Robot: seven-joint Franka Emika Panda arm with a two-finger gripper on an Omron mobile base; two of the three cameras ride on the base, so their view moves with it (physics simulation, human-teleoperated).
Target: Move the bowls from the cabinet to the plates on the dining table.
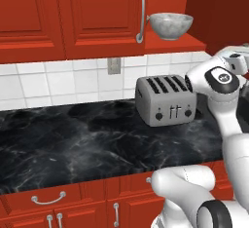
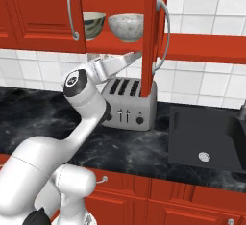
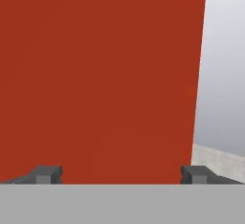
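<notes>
Gripper (image 3: 121,175) spread wide, holding nothing, nose to the red cabinet door (image 2: 150,31); I'd probably clip that door edge reaching for the mottled bowl (image 2: 125,27).

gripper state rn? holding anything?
Gripper: open, fingertips set wide apart, nothing between them. It faces a red cabinet panel up close. Both bowls sit on the cabinet shelf.
</notes>
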